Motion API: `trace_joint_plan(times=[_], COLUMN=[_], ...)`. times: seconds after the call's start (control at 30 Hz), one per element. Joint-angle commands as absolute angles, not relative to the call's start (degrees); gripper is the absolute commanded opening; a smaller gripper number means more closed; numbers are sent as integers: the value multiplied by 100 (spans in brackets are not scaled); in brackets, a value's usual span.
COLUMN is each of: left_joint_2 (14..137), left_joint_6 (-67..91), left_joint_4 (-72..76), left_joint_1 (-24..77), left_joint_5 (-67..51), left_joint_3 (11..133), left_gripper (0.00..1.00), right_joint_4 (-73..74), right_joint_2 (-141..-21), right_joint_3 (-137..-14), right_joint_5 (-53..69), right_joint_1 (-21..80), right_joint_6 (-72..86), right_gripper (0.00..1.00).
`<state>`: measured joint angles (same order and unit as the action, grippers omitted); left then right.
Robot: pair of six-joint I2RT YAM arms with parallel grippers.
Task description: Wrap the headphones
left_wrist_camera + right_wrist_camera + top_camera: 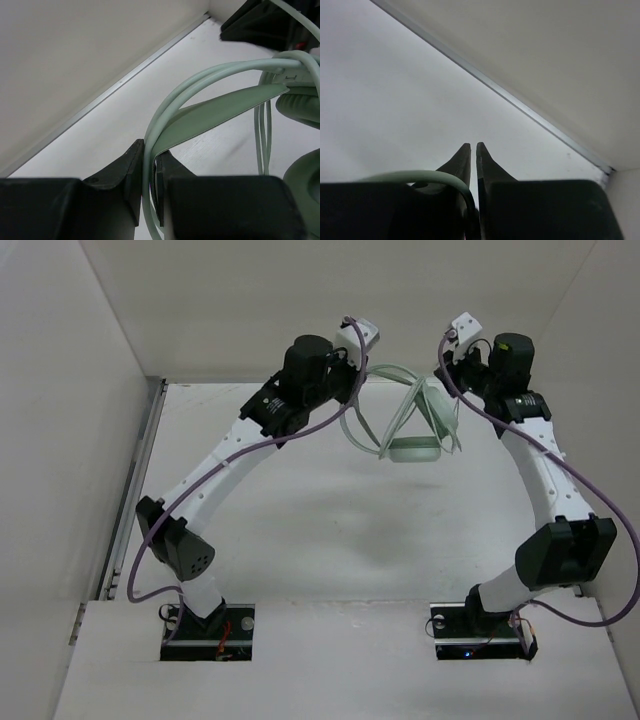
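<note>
The pale mint-green headphones [415, 448] hang in the air over the far part of the table, between my two raised grippers. My left gripper [150, 150] is shut on the flat headband [220, 107] together with strands of the thin cable [210, 75]. An ear cup [300, 107] hangs to the right of it. In the top view the left gripper [362, 378] is at the headphones' left and the right gripper [447, 375] at their right. The right gripper [473, 146] has its jaws nearly together, a slim gap at the tips. The cable [420, 176] arcs over its left finger and drops between the jaws near their base.
The white back wall meets the table [300, 530] along a metal strip [520, 102] just beyond the grippers. Side walls [70, 440] close in left and right. Purple arm cables [250, 455] trail along both arms.
</note>
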<state>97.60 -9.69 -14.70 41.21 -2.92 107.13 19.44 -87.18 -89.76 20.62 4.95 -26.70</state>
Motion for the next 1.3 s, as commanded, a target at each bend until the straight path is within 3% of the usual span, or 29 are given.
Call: trace_joint_plan(times=[0.0,0.13,0.3,0.63,1.27], left_joint_2=[9325,9474,9668,10265,10652], left_joint_6=[-72,579,1010,1476,1257], left_joint_4=[-1151,-1230,-1213,-1055,-844], left_joint_1=[4144,4047,3986,3810,3423], left_joint_5=[-1194,-1669,-1863,-1828,-1029], left_joint_3=[11407,11821,12295,13349,14062], left_gripper=[3,3,3,3,3], right_joint_4=[1205,783,-50,-4249,-4632], right_joint_2=[-8745,-8728,-8710,-8587,-8306], right_joint_3=[-8939,-8754,-8351,-6786,-5854], right_joint_5=[3293,4049,5236,5941,5827], right_joint_1=[242,171,162,505,795], right_joint_6=[-1285,-354,1218,5401,5871], right_gripper=[16,24,26,33,43])
